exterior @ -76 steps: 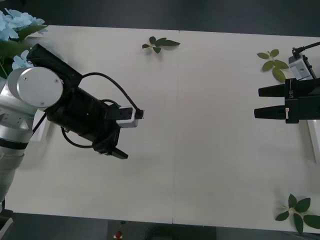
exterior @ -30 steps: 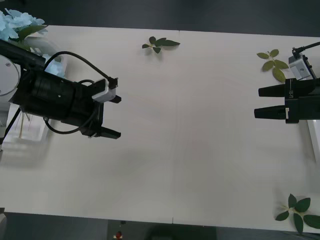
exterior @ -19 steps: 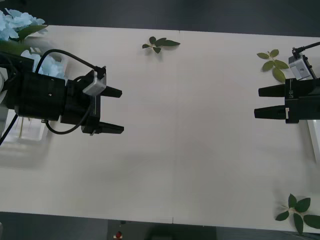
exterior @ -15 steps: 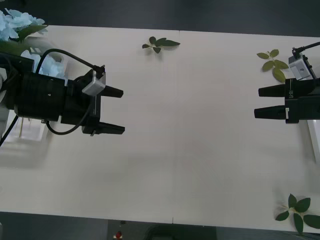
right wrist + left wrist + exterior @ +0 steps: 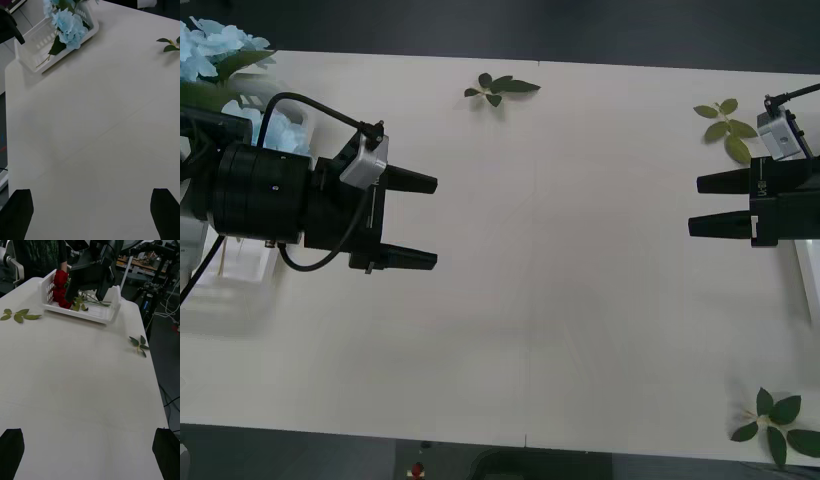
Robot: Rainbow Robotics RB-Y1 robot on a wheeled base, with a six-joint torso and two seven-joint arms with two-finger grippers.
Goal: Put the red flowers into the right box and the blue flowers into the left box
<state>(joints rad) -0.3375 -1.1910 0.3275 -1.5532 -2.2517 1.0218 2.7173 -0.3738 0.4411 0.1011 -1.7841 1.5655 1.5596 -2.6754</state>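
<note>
The blue flowers (image 5: 69,24) lie in the left box (image 5: 37,41), a white latticed basket at the table's left end; their pale heads (image 5: 210,45) show behind my left arm. The red flowers (image 5: 60,288) lie bunched in the right box (image 5: 93,313), whose white edge (image 5: 808,280) shows at the far right. My left gripper (image 5: 432,222) is open over bare table just right of the left box, holding nothing. My right gripper (image 5: 695,206) is open and empty beside the right box, pointing toward the table's middle.
Loose green leaf sprigs lie at the far edge (image 5: 500,87), the far right (image 5: 725,125) and the near right corner (image 5: 780,425). Broad bare tabletop (image 5: 560,260) stretches between the two grippers.
My left arm has swung round from pointing down-right to pointing level toward the right, its open gripper edging rightward. The right arm has not moved.
</note>
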